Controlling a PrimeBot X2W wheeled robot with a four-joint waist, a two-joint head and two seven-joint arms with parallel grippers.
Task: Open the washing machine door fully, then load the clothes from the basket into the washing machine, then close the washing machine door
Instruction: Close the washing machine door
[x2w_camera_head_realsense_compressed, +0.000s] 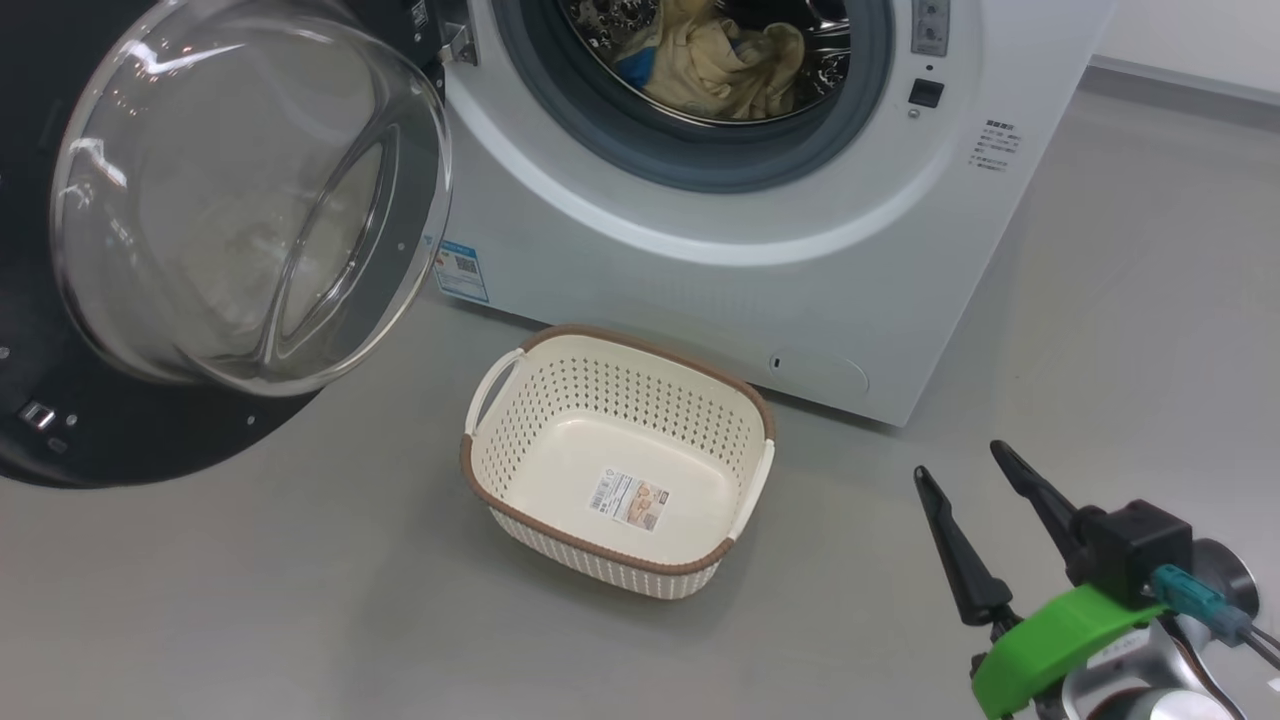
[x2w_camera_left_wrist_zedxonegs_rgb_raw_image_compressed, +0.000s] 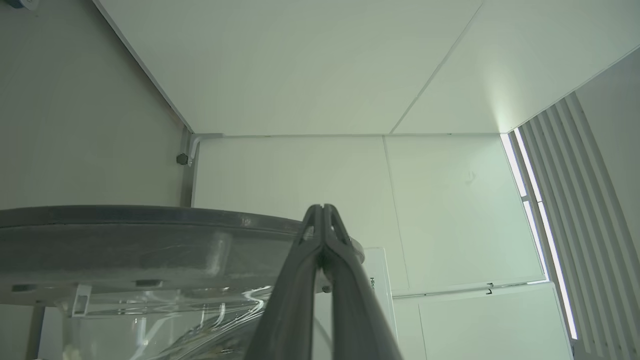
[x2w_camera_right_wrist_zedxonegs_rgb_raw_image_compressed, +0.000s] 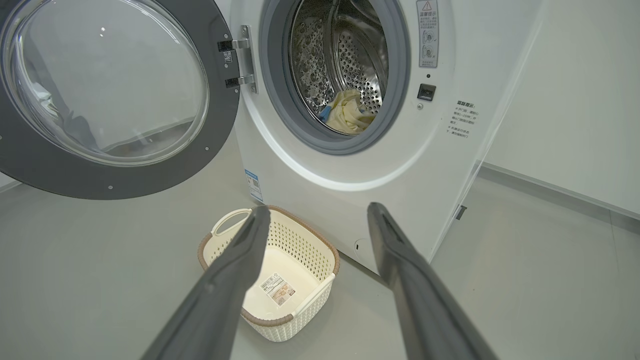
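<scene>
A warning triangle heads the sticker on the washing machine; other print unreadable.

Head view: high, angled down at floor, close over basket and washer front. Right wrist view: lower, from the right, facing washer; shares basket, door, drum with head view. Left wrist view: close by door rim, pointing up at ceiling.

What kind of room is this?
Probably a laundry area, perhaps a test room: a white front-loading washing machine with clothes inside, an empty basket on the grey floor, and bare white walls.
</scene>
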